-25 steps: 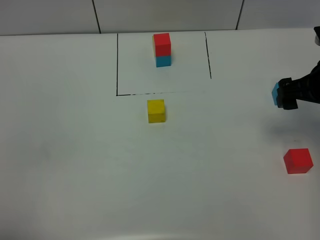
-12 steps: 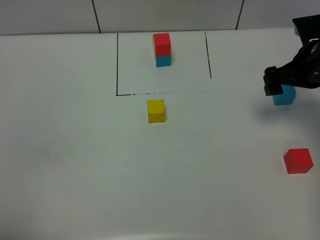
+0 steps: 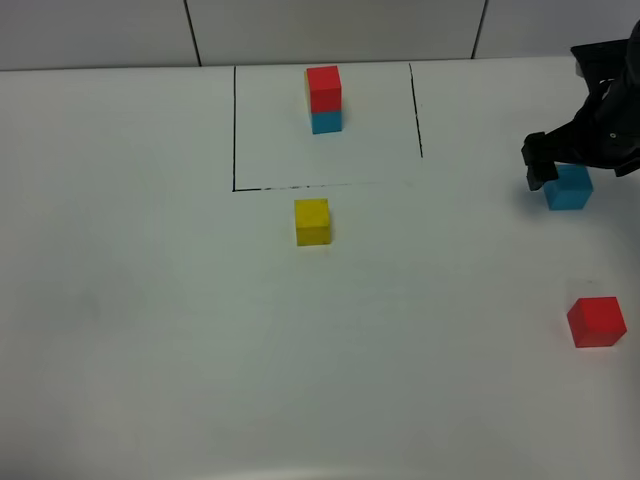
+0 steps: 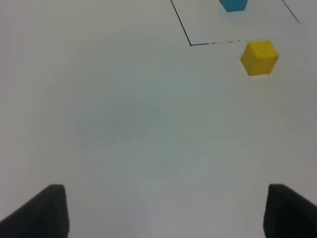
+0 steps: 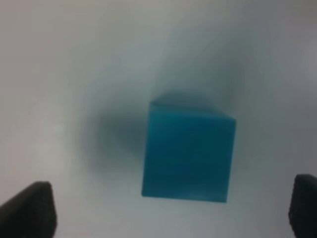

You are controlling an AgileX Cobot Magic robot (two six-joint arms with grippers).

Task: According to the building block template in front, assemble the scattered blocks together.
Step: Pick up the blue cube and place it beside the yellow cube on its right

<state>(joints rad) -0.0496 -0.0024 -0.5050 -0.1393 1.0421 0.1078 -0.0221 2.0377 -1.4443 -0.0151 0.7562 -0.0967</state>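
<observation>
The building block template (image 3: 324, 100) is a red cube on a cyan one, standing at the back inside a black-line outline (image 3: 234, 130). The scattered blocks lie apart: a yellow cube (image 3: 312, 221) just in front of the outline, also in the left wrist view (image 4: 259, 57), a cyan cube (image 3: 569, 190) at the right, and a red cube (image 3: 596, 321) at the front right. My right gripper (image 3: 560, 165) hovers open over the cyan cube (image 5: 188, 153), fingertips (image 5: 29, 210) wide of its sides. My left gripper (image 4: 171, 213) is open over bare table.
The white table (image 3: 150, 300) runs back to a tiled wall (image 3: 330, 30). The outline's front line (image 4: 218, 42) and the template's cyan base (image 4: 233, 5) show far off in the left wrist view.
The right gripper has swung back and left from the table's right edge, uncovering the cyan cube, and now stands over it. None of the cubes has moved.
</observation>
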